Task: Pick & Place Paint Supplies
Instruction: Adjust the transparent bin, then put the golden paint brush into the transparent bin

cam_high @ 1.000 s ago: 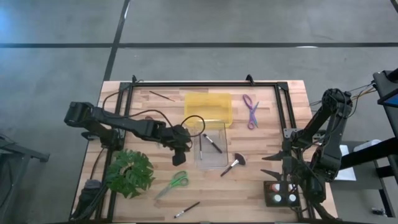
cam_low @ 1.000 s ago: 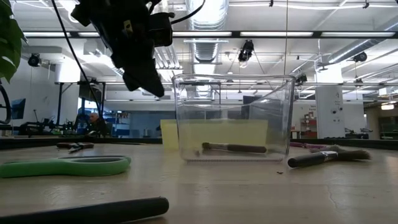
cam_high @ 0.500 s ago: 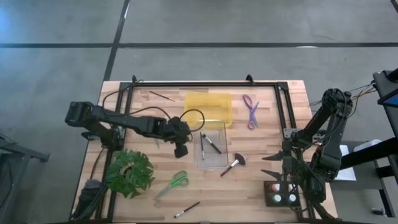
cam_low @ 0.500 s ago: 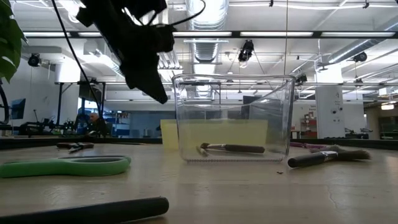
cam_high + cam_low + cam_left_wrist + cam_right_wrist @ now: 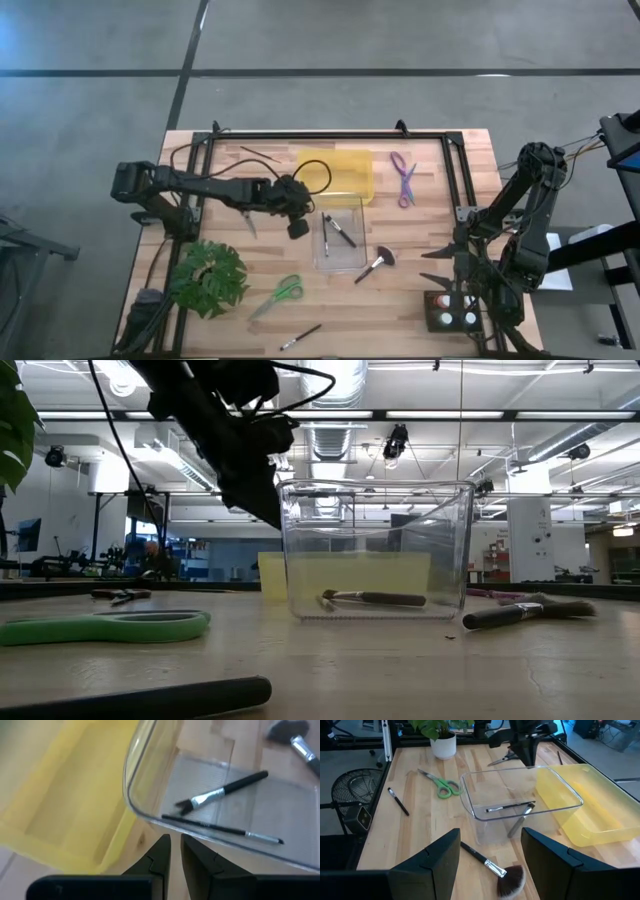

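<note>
High view: left hand [image 5: 297, 226] over the worktop [image 5: 420, 270], just beside the clear bin [image 5: 341, 233] at its corner nearest the yellow bin [image 5: 335, 174]; two brushes [image 5: 338, 228] lie in the clear bin, long axes running roughly away from the hand; supplies not yet binned are green scissors [image 5: 280, 294], fan brush [image 5: 377, 263], purple scissors [image 5: 403, 177], loose brushes [image 5: 300, 337]; left arm nearer the scissors and loose brush, right hand [image 5: 447, 266] waiting well apart by the paint bottles [image 5: 450, 310]. Low view: left hand [image 5: 262, 500] raised above the worktop beside the clear bin's rim; a second ago it hung farther from the bin. Left wrist view: left hand's fingers [image 5: 159, 854] nearly together, a thin gap, nothing held. Right wrist view: right hand's fingers [image 5: 437, 855] spread wide, empty; fan brush just ahead
</note>
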Controlling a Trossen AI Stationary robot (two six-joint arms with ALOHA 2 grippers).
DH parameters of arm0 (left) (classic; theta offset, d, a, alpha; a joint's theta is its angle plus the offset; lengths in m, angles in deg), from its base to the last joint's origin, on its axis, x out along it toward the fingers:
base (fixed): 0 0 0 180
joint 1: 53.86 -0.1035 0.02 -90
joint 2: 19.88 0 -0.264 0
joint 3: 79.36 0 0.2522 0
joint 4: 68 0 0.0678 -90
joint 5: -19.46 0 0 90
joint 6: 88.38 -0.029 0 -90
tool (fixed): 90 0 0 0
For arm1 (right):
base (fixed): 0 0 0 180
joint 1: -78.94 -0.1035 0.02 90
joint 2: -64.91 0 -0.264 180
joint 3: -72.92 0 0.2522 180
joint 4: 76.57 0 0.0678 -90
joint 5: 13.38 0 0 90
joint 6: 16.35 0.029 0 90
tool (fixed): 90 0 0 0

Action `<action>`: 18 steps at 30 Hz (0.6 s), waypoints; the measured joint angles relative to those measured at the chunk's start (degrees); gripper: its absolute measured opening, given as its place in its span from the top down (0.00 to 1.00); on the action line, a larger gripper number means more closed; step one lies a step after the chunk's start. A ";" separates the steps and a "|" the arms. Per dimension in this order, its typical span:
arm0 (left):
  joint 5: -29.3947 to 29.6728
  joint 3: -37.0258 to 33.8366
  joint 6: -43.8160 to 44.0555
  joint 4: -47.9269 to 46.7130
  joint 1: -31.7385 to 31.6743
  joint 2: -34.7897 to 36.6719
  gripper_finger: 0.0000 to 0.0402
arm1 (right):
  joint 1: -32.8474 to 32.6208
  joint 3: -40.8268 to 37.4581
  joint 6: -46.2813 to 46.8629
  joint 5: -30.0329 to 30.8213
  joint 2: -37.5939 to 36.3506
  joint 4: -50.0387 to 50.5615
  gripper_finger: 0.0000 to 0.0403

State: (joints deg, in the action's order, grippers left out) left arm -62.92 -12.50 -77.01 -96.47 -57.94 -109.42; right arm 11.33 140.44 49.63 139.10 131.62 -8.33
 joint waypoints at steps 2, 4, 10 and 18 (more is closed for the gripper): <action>-0.07 0.01 -0.77 0.62 -0.19 0.00 0.86 | 0.00 0.00 0.00 -0.01 0.00 0.00 0.48; -0.05 0.01 -1.12 1.67 -0.28 0.00 0.86 | 0.00 0.00 0.01 -0.01 0.00 0.00 0.48; -0.07 0.01 -2.01 2.91 -0.41 0.00 0.86 | 0.00 0.00 0.00 -0.02 0.00 -0.11 0.48; 10.55 0.68 -2.56 -6.10 -0.63 1.06 0.86 | 0.00 0.00 -0.23 -0.22 0.00 -0.42 0.48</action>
State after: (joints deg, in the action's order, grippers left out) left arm -52.37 -11.82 -79.58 -102.57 -58.57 -108.36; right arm 11.33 140.44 49.40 138.89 131.62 -8.75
